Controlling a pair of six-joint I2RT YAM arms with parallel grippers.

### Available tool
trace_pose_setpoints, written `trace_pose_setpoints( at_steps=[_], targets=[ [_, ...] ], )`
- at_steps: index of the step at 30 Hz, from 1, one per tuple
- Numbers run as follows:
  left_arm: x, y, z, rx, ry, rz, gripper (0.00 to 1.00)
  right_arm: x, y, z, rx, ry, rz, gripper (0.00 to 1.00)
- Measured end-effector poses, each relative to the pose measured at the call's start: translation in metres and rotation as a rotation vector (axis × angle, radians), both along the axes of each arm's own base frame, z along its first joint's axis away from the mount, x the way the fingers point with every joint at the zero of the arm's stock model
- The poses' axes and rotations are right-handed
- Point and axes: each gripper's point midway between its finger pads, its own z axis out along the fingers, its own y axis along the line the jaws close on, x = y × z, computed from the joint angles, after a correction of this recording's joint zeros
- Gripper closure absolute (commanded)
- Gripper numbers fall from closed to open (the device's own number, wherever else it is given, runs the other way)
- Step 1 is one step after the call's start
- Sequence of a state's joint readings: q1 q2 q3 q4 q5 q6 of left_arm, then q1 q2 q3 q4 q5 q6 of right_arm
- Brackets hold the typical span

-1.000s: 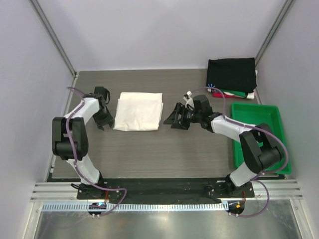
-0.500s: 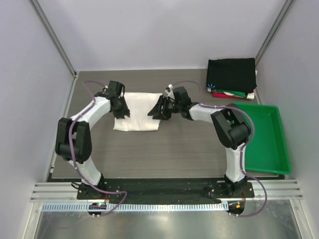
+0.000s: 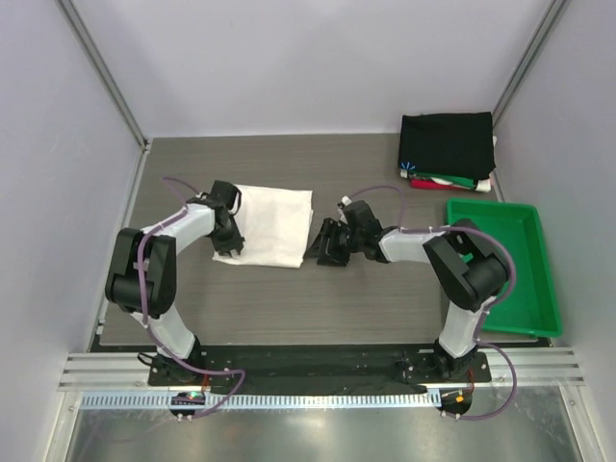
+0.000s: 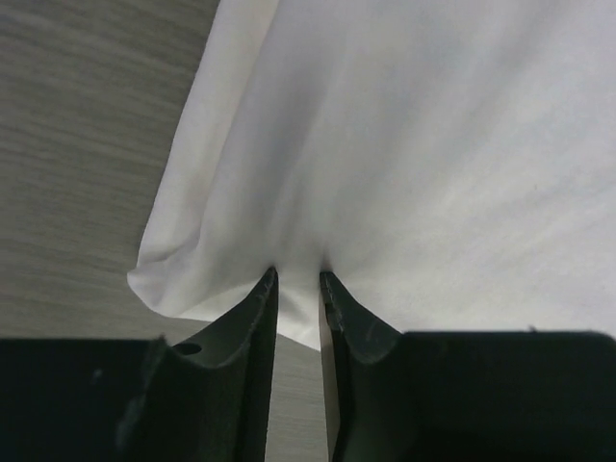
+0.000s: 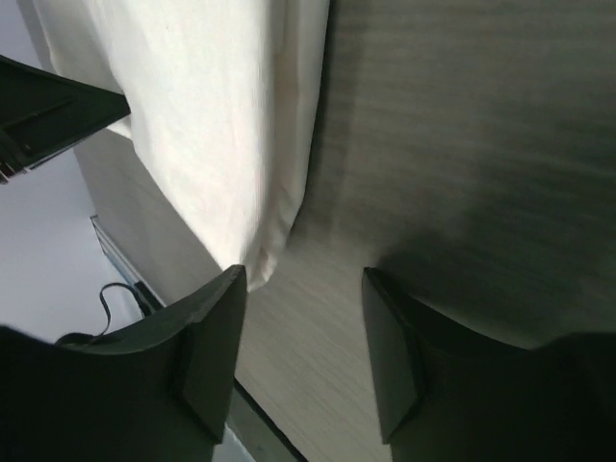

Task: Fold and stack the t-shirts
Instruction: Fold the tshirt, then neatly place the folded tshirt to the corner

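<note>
A folded white t-shirt (image 3: pixel 269 223) lies on the table left of centre. My left gripper (image 3: pixel 229 245) is at its near-left corner. In the left wrist view it (image 4: pixel 298 279) is slightly open over the white cloth's (image 4: pixel 404 144) edge, not gripping it. My right gripper (image 3: pixel 323 246) is at the shirt's near-right corner. In the right wrist view it (image 5: pixel 303 279) is open, with the shirt's (image 5: pixel 212 115) corner just beside one finger (image 5: pixel 217 327) and bare table between the jaws. A folded stack stands at the back right, with a black t-shirt (image 3: pixel 448 142) on top and red, green and white edges (image 3: pixel 450 180) below.
A green plastic tray (image 3: pixel 500 207) sits at the right edge, just near of the stack. Grey walls and metal posts close in the table on the left, back and right.
Both grippers have moved from the shirt's sides toward its near corners. The left gripper has narrowed but is still slightly open at the near-left edge, and the shirt has shifted slightly nearer.
</note>
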State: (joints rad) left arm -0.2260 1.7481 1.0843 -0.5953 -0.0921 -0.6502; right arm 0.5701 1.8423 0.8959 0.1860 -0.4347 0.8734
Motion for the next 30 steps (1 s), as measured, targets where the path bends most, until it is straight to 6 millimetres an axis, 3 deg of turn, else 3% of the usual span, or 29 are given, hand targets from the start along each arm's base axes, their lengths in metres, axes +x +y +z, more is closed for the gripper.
trace_pose_setpoints(
  at_steps=[4, 5, 7, 10, 12, 14, 17, 21, 25, 30],
  targets=[
    [-0.032, 0.006, 0.014, 0.067, 0.052, -0.043, 0.53, -0.021, -0.014, 0.009, -0.061, -0.018, -0.006, 0.19],
    [-0.038, 0.005, 0.024, 0.079, 0.055, -0.065, 0.45, -0.026, -0.018, 0.013, -0.075, -0.027, -0.003, 0.17],
    [-0.041, -0.001, 0.055, 0.09, 0.015, -0.12, 0.41, -0.028, -0.027, 0.028, -0.079, -0.053, -0.009, 0.12],
    [-0.035, -0.006, 0.112, 0.082, -0.122, -0.177, 0.39, -0.013, -0.038, 0.052, -0.05, -0.116, -0.04, 0.1],
    [-0.035, 0.0, 0.144, 0.091, -0.218, -0.19, 0.39, 0.002, -0.042, 0.056, -0.046, -0.131, -0.057, 0.1],
    [-0.042, 0.008, 0.164, 0.111, -0.284, -0.194, 0.4, 0.017, -0.044, 0.054, -0.045, -0.129, -0.071, 0.11],
    [-0.056, 0.023, 0.174, 0.154, -0.331, -0.178, 0.41, 0.046, -0.04, 0.038, -0.053, -0.098, -0.086, 0.12],
    [-0.077, 0.04, 0.164, 0.203, -0.332, -0.149, 0.41, 0.078, -0.029, 0.017, -0.066, -0.065, -0.092, 0.16],
    [-0.098, 0.053, 0.156, 0.226, -0.352, -0.123, 0.41, 0.107, -0.014, 0.017, -0.056, -0.078, -0.095, 0.16],
    [-0.107, 0.061, 0.177, 0.216, -0.463, -0.083, 0.4, 0.129, 0.003, 0.015, -0.069, -0.087, -0.097, 0.2]
  ],
)
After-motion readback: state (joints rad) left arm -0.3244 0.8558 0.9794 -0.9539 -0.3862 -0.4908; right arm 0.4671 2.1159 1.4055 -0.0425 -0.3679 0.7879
